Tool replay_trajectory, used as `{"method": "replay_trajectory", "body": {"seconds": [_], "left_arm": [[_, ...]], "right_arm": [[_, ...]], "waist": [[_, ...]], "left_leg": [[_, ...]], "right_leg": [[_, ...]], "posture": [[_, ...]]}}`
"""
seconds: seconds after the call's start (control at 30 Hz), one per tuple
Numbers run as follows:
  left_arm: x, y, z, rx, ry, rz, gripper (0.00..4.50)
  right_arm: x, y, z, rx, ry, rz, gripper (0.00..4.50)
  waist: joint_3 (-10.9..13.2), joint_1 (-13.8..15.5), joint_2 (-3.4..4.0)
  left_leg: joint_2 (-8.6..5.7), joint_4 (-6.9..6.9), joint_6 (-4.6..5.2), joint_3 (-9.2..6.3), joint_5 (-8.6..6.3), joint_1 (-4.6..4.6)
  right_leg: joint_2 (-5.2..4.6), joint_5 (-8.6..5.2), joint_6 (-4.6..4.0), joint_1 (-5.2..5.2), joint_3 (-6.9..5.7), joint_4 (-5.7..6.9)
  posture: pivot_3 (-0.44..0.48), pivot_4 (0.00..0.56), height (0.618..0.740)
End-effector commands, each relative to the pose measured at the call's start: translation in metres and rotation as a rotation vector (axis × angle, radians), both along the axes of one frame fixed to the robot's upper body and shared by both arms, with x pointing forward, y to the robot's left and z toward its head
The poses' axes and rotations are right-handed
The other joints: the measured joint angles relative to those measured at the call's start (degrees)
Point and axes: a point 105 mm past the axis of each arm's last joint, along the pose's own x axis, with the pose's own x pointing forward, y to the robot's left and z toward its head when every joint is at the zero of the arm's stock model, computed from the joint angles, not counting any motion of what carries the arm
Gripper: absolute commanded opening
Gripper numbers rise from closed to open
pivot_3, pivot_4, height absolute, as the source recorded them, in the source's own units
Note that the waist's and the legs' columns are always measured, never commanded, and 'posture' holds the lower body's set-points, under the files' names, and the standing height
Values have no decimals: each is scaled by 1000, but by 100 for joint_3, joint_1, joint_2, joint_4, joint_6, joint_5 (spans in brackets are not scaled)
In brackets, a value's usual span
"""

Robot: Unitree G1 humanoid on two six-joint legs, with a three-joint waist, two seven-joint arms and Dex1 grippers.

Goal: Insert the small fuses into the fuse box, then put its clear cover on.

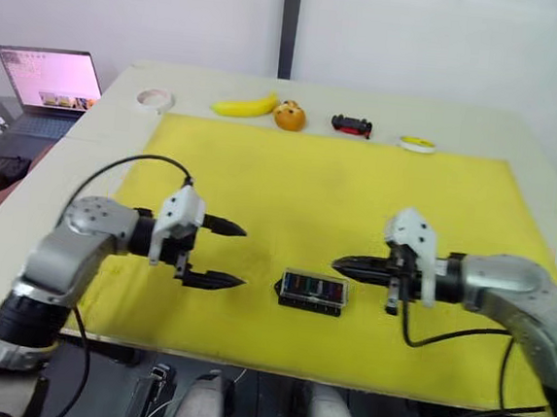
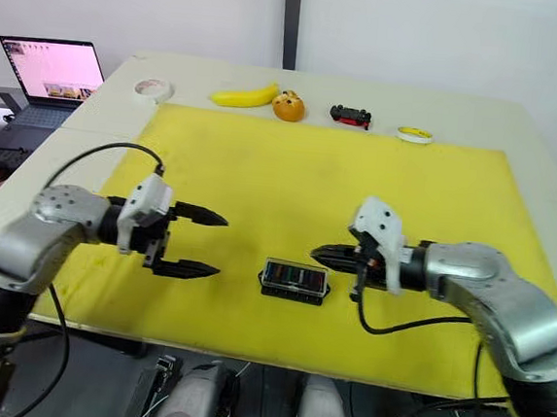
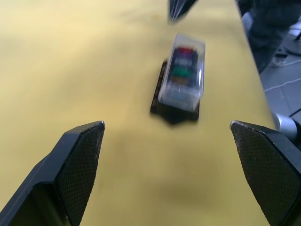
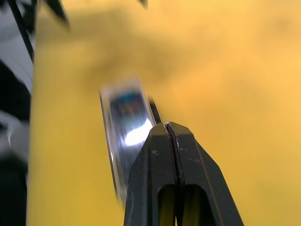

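Observation:
The black fuse box (image 1: 313,292) lies on the yellow mat near the table's front edge, between my two grippers. Coloured small fuses (image 3: 183,61) sit in its slots. The clear cover (image 3: 183,70) rests on top of the box. My left gripper (image 1: 221,254) hovers to the left of the box, open wide with nothing between its fingers (image 3: 77,160). My right gripper (image 1: 340,265) is shut and empty, its tip just above the box's right end (image 4: 127,117).
The yellow mat (image 1: 338,194) covers most of the table. Along its far edge lie a tape roll (image 1: 154,98), a banana (image 1: 246,105), an orange toy (image 1: 289,116), a small black-and-red car (image 1: 351,126) and a yellow lid (image 1: 418,144). A laptop (image 1: 47,86) stands at far left.

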Motion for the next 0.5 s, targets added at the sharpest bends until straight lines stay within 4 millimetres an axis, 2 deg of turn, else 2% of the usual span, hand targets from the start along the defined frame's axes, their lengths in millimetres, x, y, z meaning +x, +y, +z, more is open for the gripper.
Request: {"method": "replay_trajectory", "body": {"seconds": [0.03,0.1,0.17,0.3,0.33,0.4,0.5], "left_arm": [[-10,13,21,11,-13,15,4500],[-15,23,26,33,-1,45,4500],[-23,38,30,66,19,82,4500],[-32,62,37,106,32,155,4500],[-34,68,39,118,31,178,4500],[-36,79,41,144,23,214,4500],[-37,87,43,161,17,254,4500]], "right_arm": [[-11,-32,22,-109,-51,16,538],[-16,-56,32,-182,-50,-4,1265],[-22,-84,44,-245,-46,-48,2268],[-43,-122,54,-345,7,-96,4286],[-47,-132,56,-370,17,-120,4451],[-54,-150,59,-405,29,-168,4451],[-60,-161,62,-417,37,-201,4451]], "waist": [[7,13,3],[13,5,4],[23,-2,1],[30,-4,5],[32,-3,5],[38,-4,8],[43,-1,17]], "left_leg": [[0,0,0,0,0,0],[-4,-1,-1,2,0,-4],[-4,0,-1,10,0,-3],[1,-2,-2,15,-1,2],[2,-3,-2,16,-1,3],[3,-6,-3,16,-1,4],[2,-8,-6,21,-2,4]], "right_leg": [[0,0,0,0,0,0],[-5,-7,10,0,1,-2],[-6,-7,10,1,4,-8],[-2,-7,11,2,5,-12],[-2,-8,11,2,5,-11],[-2,-9,11,0,5,-13],[-7,-9,12,-1,5,-17]], "posture": [[0,150,737],[0,150,737],[0,150,737],[0,150,737],[0,150,737],[0,150,737],[0,150,737]]}}
